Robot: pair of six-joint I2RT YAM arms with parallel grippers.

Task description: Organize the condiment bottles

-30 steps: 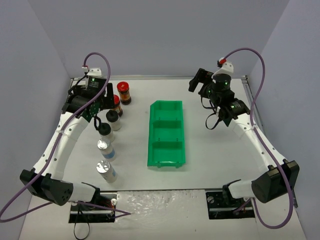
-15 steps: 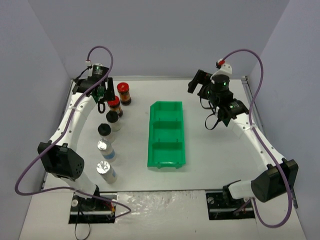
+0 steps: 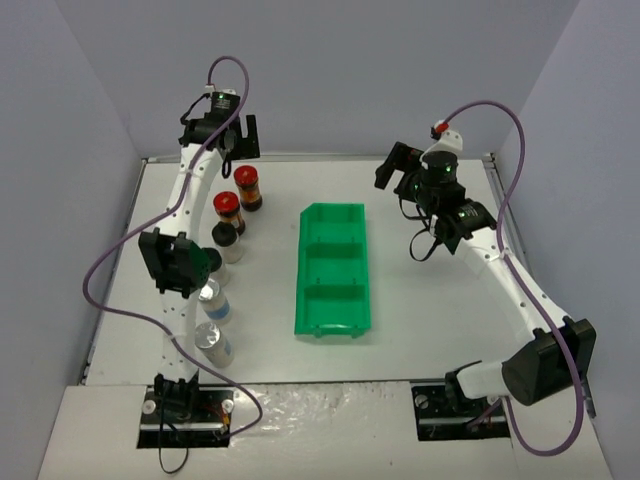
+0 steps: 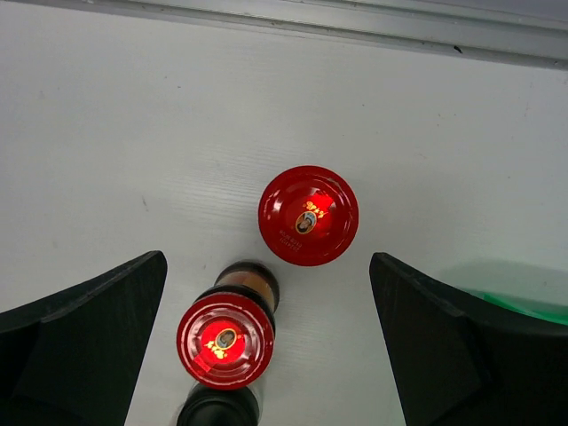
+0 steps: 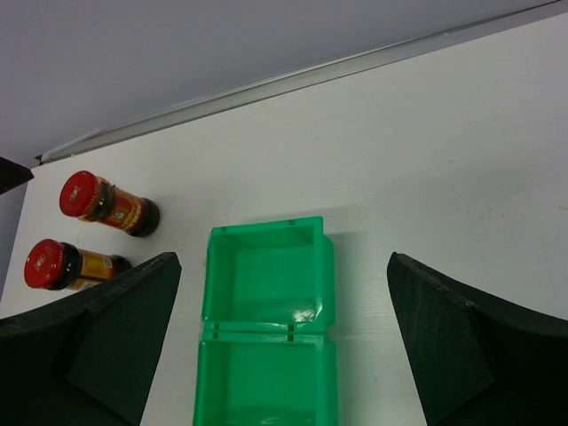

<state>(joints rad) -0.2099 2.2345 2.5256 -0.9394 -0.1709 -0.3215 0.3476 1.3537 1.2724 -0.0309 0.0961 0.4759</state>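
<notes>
left gripper (image 3: 236, 140) is hovering high over the far-left worktop (image 4: 106, 133), fingers (image 4: 80, 328) standing wide apart, holding nothing, the two upright red-capped jars (image 4: 309, 216) standing directly below; right gripper (image 3: 395, 168), likewise apart, is idling beyond the green bin (image 3: 334, 327).

Overhead view: my left arm (image 3: 183, 195), running 9 to 11 o'clock, is white tube links between black joint housings. My right arm (image 3: 515, 285), 3 to 5 o'clock, is the same build. A thin purple cable (image 3: 86, 288) loops off each arm. Small green lights (image 3: 218, 97) glow on both wrists. A red-and-white plug (image 3: 441, 127) caps the right wrist at its 12 o'clock. Left gripper (image 3: 238, 143) and right gripper (image 3: 395, 168) are all black. Wrist views: fingers (image 4: 84, 333) matte black, broad, wedge-shaped, with straight edges. Black base plates (image 3: 190, 425) with silver bolts lie at 6 o'clock.
</notes>
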